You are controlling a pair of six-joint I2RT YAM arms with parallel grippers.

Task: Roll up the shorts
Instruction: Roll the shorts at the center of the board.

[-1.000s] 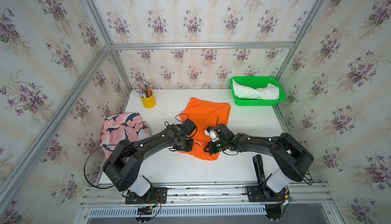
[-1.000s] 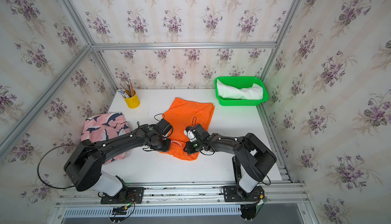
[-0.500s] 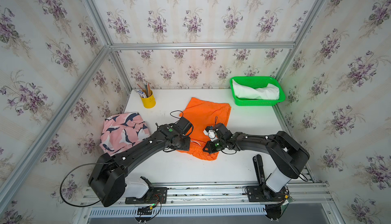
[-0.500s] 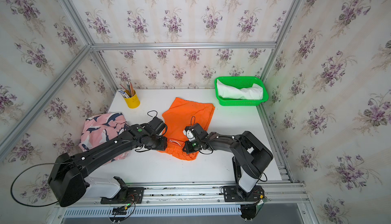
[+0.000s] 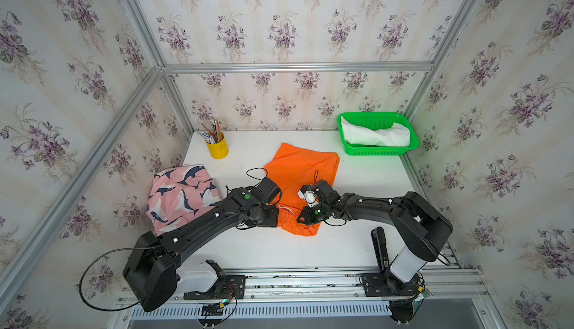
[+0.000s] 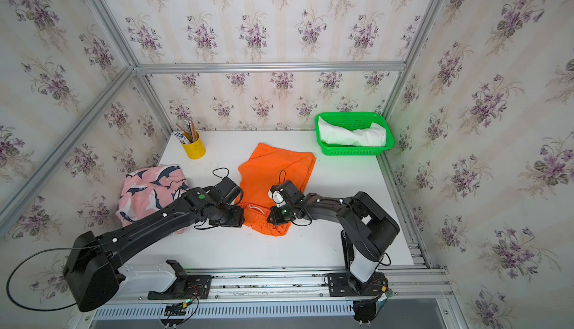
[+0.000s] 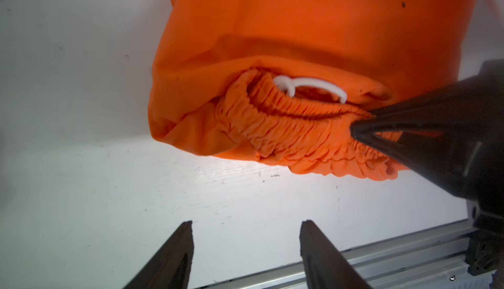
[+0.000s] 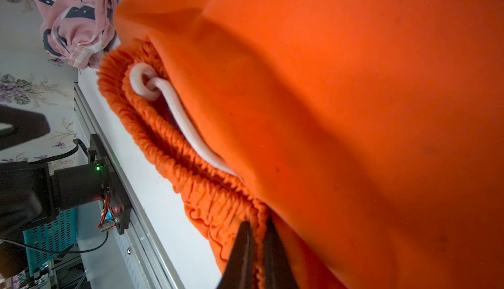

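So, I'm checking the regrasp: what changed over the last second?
The left gripper opened and came off the waistband of the orange shorts; its jaws now stand apart over the bare table, and its elbow sank lower. The right gripper stays shut on that waistband. The shark-print shorts and green basket have not moved.

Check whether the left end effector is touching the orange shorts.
Apart. The left wrist view shows the left end effector open over white table, a strip of table separating it from the orange shorts.

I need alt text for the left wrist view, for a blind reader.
The orange shorts lie on a white table, waistband bunched, white drawstring showing. The right gripper pinches the waistband; the left gripper is open, holding nothing.
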